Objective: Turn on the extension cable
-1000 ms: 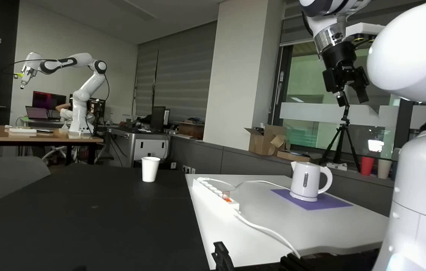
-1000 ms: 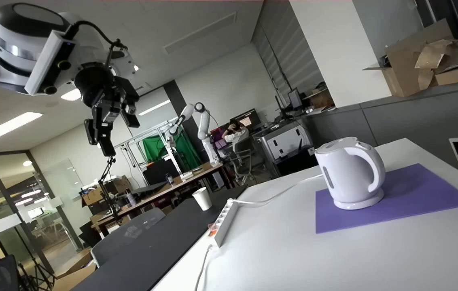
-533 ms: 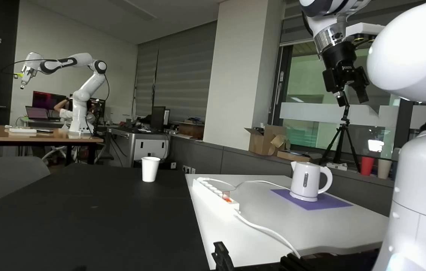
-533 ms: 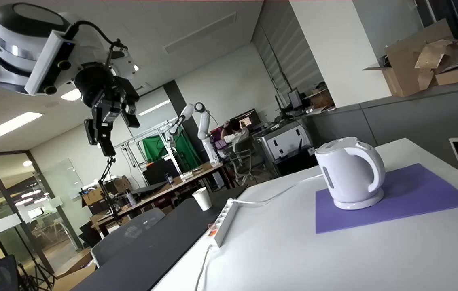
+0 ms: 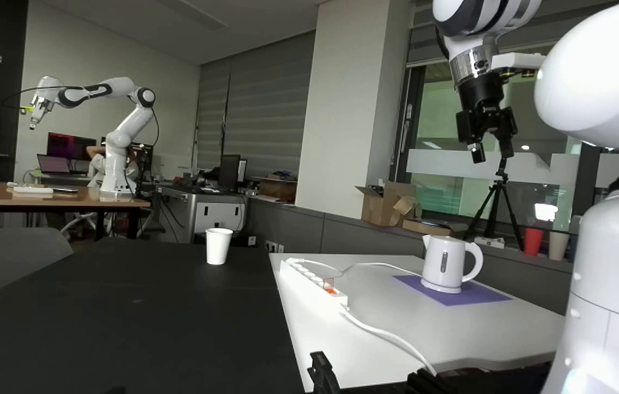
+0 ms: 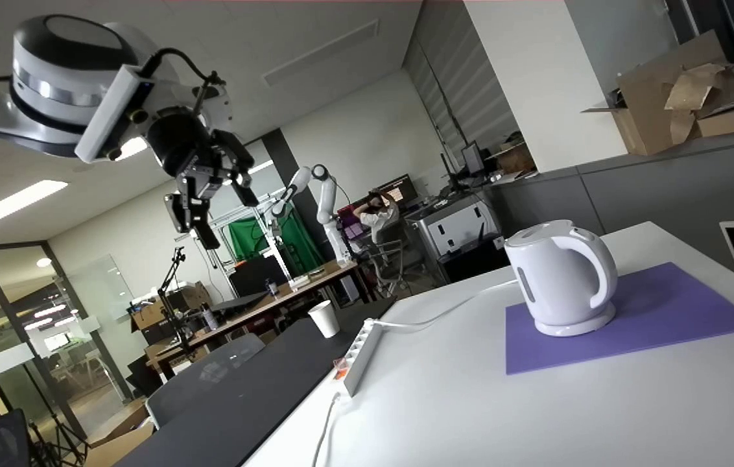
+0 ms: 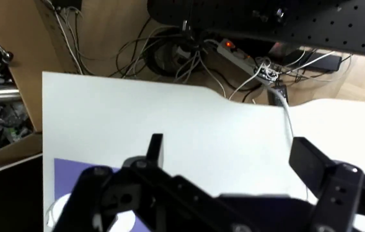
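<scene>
Extension cable (image 6: 362, 357) on white table (image 6: 458, 402), lower than gripper (image 6: 229, 220), well apart.

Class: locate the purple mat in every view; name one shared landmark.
In an exterior view: purple mat, right of centre, lower half.
In an exterior view: purple mat, lower half, near right edge.
Wrist view: purple mat, lower left, partly behind the gripper.
Shared landmark: the white tabletop beneath.

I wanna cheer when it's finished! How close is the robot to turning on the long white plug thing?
Done: a cord already looks plugged into the power strip. In hand: nothing; the gripper is open and empty, high above the white table. Left: probably coming down and pressing the orange switch. I can't tell whether it's on.
</scene>
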